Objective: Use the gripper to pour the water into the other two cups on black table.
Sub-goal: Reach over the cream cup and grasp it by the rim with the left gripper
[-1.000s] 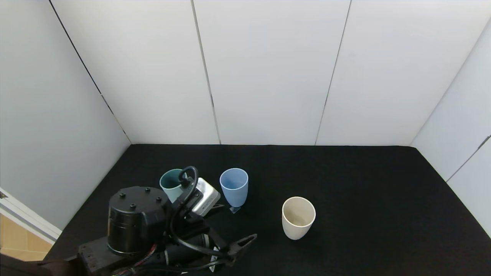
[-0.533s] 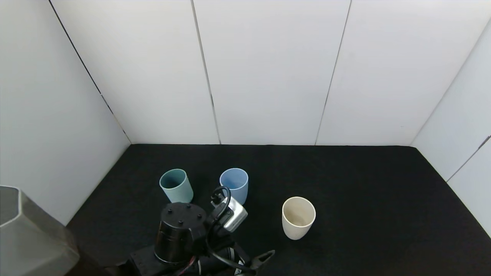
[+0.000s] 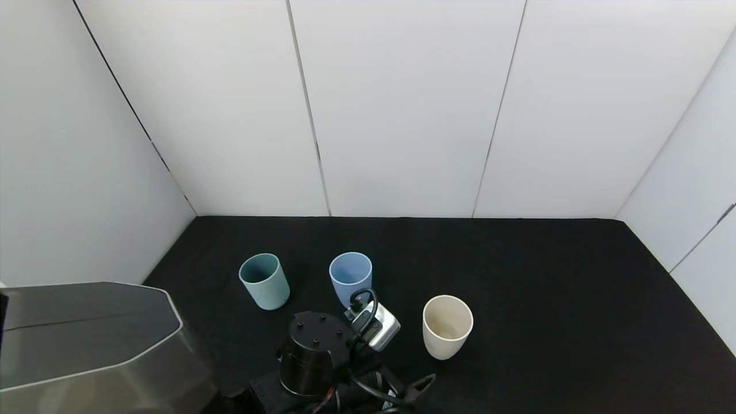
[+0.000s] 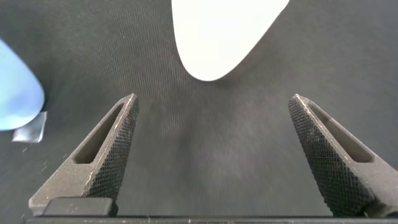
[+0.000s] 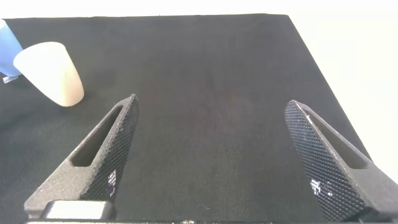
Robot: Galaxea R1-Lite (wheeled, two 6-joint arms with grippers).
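Observation:
On the black table [image 3: 546, 287] stand a teal-green cup [image 3: 264, 282], a light blue cup [image 3: 351, 276] and a cream-beige cup [image 3: 447, 326], all upright. My left gripper [image 3: 415, 362] is low at the table's front edge, just left of the cream cup, open and empty. In the left wrist view the open gripper [image 4: 211, 102] faces the cream cup [image 4: 217, 37], apart from it, with the blue cup [image 4: 15, 93] off to one side. My right gripper [image 5: 211, 106] is open and empty over bare cloth; the cream cup [image 5: 53, 74] is far off.
A large grey housing [image 3: 86, 345] fills the lower left of the head view. White walls close in the table at the back and sides. A small piece of tape [image 4: 31, 130] lies by the blue cup's foot.
My left arm has moved right, from in front of the teal cup to beside the cream cup. The grey housing has come into view at lower left and grown.

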